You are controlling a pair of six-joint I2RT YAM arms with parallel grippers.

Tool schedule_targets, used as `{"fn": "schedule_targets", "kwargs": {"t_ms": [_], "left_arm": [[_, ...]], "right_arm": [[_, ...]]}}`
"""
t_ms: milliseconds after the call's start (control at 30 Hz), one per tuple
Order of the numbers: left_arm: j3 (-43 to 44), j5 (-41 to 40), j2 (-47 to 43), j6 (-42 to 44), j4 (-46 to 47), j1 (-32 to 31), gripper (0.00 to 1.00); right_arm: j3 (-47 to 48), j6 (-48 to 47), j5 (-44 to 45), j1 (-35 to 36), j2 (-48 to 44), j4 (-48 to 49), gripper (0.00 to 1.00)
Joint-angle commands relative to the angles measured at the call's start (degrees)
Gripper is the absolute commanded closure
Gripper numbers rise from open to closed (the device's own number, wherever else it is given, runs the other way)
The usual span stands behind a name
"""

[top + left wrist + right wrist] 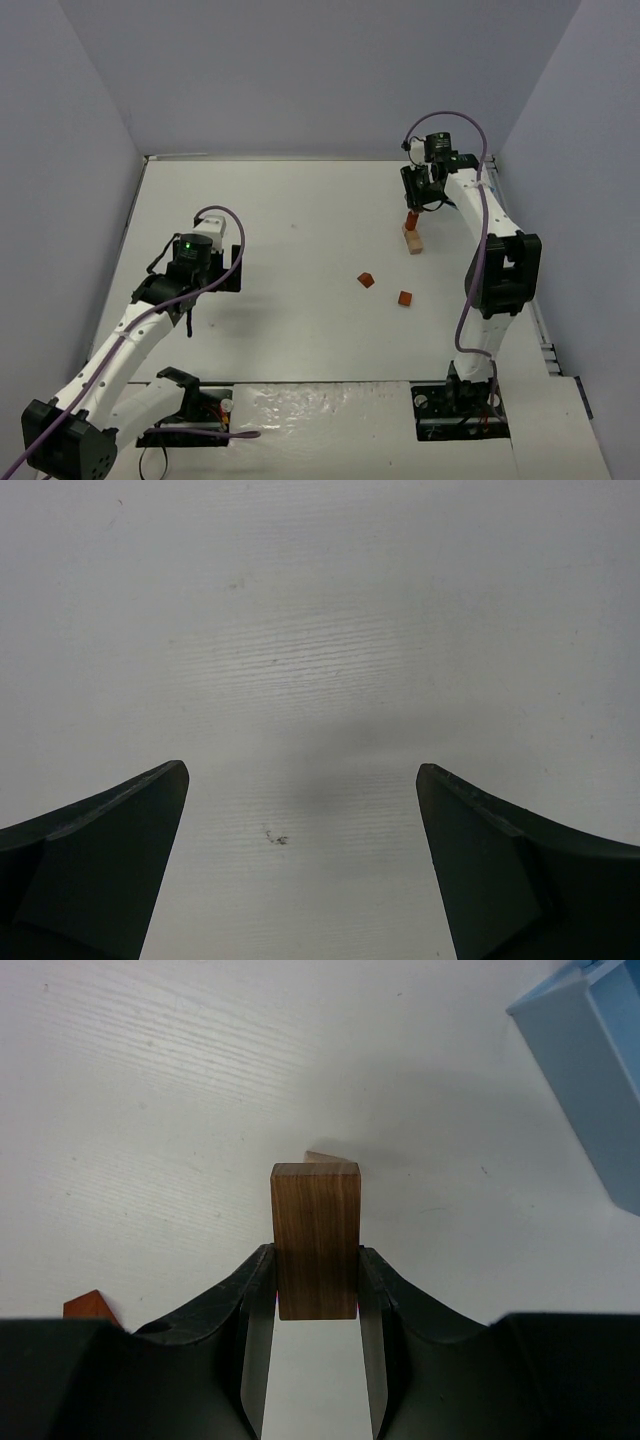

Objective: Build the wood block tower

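Observation:
My right gripper (316, 1252) is shut on a dark brown wooden block (316, 1240), held upright between its fingers. In the top view this gripper (412, 212) hangs at the far right, with the block (411, 219) just above a tan block (413, 240) lying on the table. A corner of the tan block (325, 1157) peeks out behind the held one; I cannot tell whether they touch. Two small orange-brown blocks (366, 280) (405, 298) lie loose nearer the middle. My left gripper (302, 770) stands open over bare table, far to the left (190, 308).
A light blue box (590, 1070) sits at the upper right of the right wrist view. One orange block (88, 1306) shows beside the right gripper's left finger. Grey walls enclose the white table (300, 200) on three sides.

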Motion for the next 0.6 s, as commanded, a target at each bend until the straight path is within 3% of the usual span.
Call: {"fn": "schedule_targets", "kwargs": {"t_ms": [0,567], "left_arm": [[3.4,0.0,0.4,0.7,1.9,-0.1,0.03],[3.7,-0.5,1.0,0.7,1.8,0.0,0.03]], "right_arm": [[2.2,-2.4,-1.4,-0.3,0.1,-0.5,1.0],[4.0,0.0,2.5,-0.3,3.2,0.5,1.0]]}}
